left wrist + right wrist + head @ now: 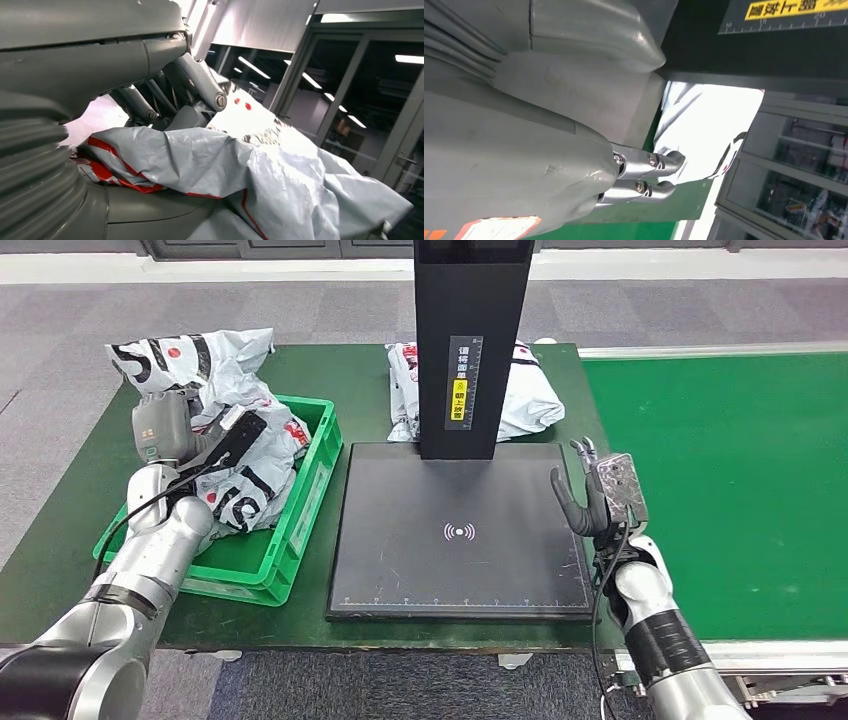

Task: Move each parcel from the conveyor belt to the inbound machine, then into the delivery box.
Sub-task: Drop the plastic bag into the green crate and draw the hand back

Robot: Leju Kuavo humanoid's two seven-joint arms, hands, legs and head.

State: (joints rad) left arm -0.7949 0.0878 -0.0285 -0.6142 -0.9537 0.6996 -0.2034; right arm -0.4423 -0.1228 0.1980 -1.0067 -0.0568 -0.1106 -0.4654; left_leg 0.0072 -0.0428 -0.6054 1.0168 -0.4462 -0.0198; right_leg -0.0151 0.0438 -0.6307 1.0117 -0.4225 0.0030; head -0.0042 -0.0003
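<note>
A green delivery box point(312, 490) is seen at the left of the counter point(60, 530), heaped with white, red-and-black printed parcels point(245, 465). The left hand point(215, 445) is laid on this heap, its fingers curled over the top parcel point(210, 165); whether anything is gripped cannot be told. The black inbound machine point(460, 540) stands at the centre, its platform bare, with another parcel point(525, 390) lying behind its post. The right hand point(595, 495) is held upright at the platform's right edge, fingers spread and holding nothing, beside the green conveyor belt point(730, 490).
</note>
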